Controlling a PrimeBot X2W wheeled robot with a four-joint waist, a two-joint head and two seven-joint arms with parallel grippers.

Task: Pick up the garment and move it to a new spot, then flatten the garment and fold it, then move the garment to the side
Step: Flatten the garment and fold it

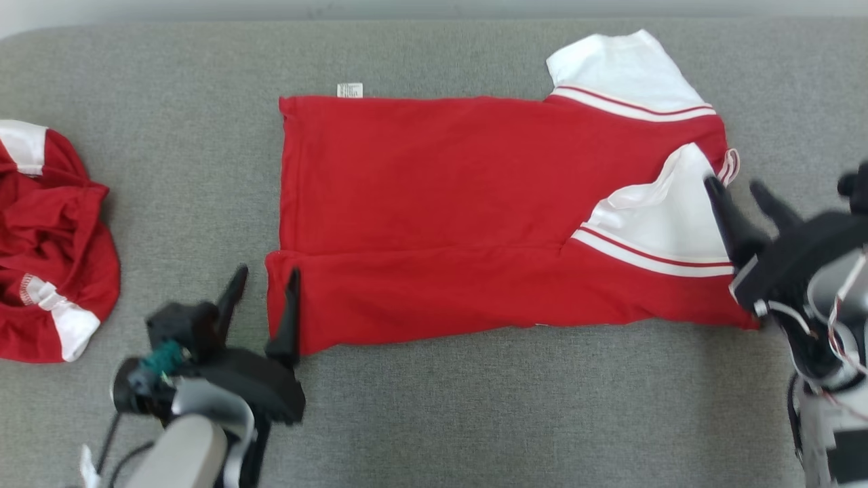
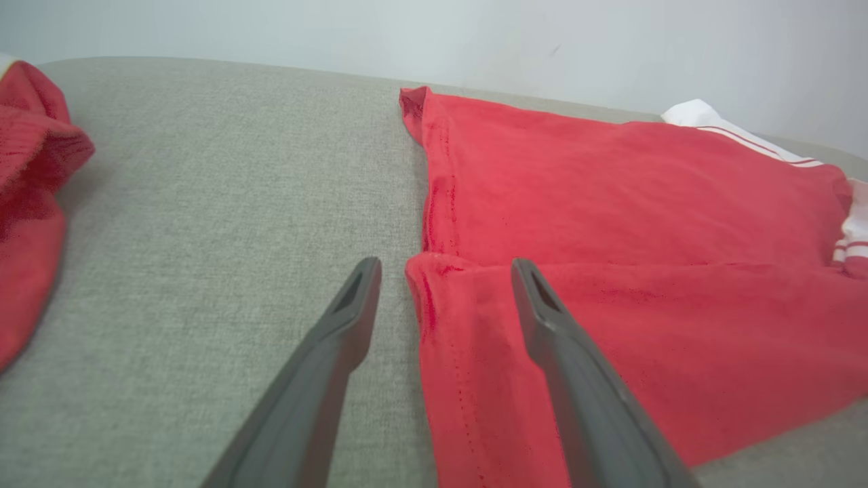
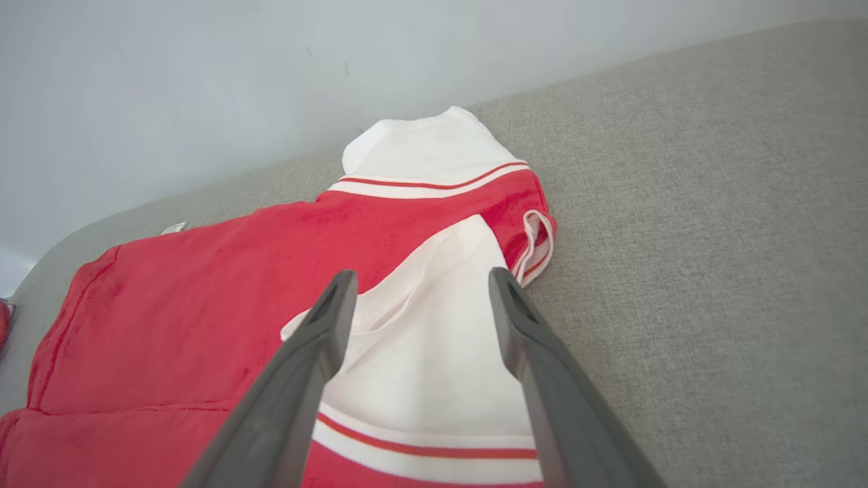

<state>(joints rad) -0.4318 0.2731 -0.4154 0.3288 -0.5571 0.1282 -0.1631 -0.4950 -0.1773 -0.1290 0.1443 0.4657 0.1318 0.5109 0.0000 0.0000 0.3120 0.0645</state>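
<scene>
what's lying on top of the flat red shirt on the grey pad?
On the red fabric shirt with white sleeves: its own near edge folded over as a long red flap, and one white red-striped sleeve. The fabric beneath flap and sleeve is covered.

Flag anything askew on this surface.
The red garment is folded unevenly: its near flap juts left past the hem, and one white sleeve pokes beyond the far edge. A second garment lies crumpled at left.

Shirt: red body, white sleeves, white cuff bands each carrying a thin red stripe, white label. Crumpled garment: red with white patches. Tabletop: grey woven fabric. Left hand, right hand: dark grey to black.
</scene>
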